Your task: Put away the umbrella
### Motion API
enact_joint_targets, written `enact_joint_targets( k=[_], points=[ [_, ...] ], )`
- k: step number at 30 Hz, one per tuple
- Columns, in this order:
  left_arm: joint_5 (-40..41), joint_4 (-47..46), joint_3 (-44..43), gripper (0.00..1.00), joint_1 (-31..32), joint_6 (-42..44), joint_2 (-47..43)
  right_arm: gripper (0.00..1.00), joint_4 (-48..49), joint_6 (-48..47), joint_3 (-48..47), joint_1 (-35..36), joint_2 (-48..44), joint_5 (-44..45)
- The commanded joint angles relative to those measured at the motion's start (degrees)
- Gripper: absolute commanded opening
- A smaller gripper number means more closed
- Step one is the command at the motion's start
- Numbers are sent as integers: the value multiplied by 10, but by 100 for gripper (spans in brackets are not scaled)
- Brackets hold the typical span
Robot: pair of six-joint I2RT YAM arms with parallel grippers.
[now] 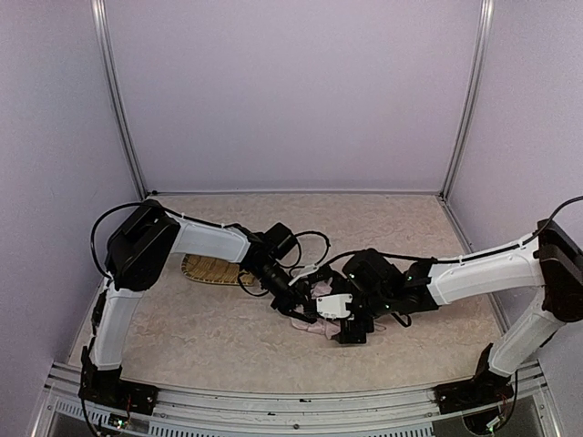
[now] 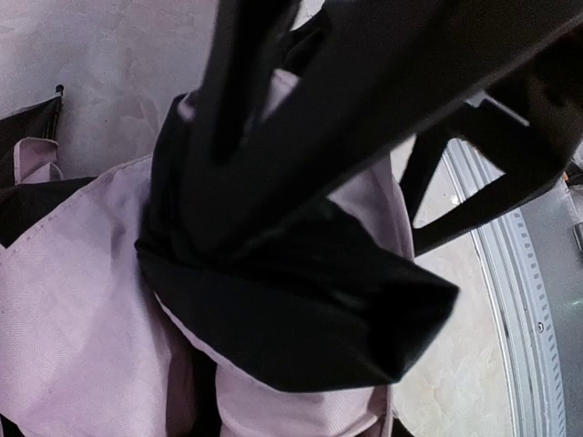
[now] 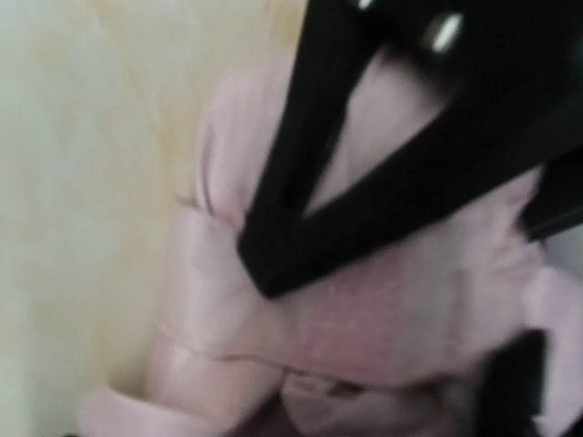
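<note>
The umbrella (image 1: 320,289) lies folded and crumpled on the table's middle, pale pink fabric with a dark inner side. My left gripper (image 1: 299,299) reaches in from the left and is shut on its fabric. In the left wrist view the gripper (image 2: 228,228) pinches a dark fold over the pink cloth (image 2: 73,309), and a dark rib tip (image 2: 58,91) shows at the upper left. My right gripper (image 1: 339,314) comes from the right. In the right wrist view its fingers (image 3: 269,269) are spread over the pink fabric (image 3: 392,309). The handle is hidden.
A woven yellow straw mat (image 1: 211,270) lies left of the umbrella, partly under my left arm. A metal rail (image 1: 291,401) runs along the near table edge and also shows in the left wrist view (image 2: 510,273). Lilac walls close off the back and sides.
</note>
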State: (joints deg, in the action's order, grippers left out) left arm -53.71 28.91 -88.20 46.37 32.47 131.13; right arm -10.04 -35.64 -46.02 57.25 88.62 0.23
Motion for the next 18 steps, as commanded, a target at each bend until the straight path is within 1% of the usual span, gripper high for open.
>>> enact_joint_targets(
  k=[1,5,7,9,11,12,13,14,15,17,18],
  points=[
    [87,147,42,0,12,0,78,96,-32,-19,-24,5,53,72],
    [83,152,42,0,12,7,79,90,-45,-18,-40,5,96,90],
    [81,153,41,0,12,9,80,84,-58,-16,-47,5,116,92],
    [78,154,39,0,12,12,80,71,-73,-11,-55,5,132,86],
    [73,145,40,0,10,10,73,54,-88,-4,-63,5,146,84],
    [76,127,45,2,8,0,64,45,-94,-1,-65,5,150,84],
    [80,105,52,8,5,-15,53,38,-99,2,-66,6,153,85],
    [87,78,66,25,0,-28,38,33,-106,5,-67,5,155,85],
    [92,54,77,36,-4,-36,21,28,-110,8,-67,5,154,83],
    [103,11,98,50,-7,-44,-16,20,-113,12,-65,5,151,77],
    [112,-10,110,61,-8,-49,-36,16,-113,14,-63,5,148,74]
  ],
)
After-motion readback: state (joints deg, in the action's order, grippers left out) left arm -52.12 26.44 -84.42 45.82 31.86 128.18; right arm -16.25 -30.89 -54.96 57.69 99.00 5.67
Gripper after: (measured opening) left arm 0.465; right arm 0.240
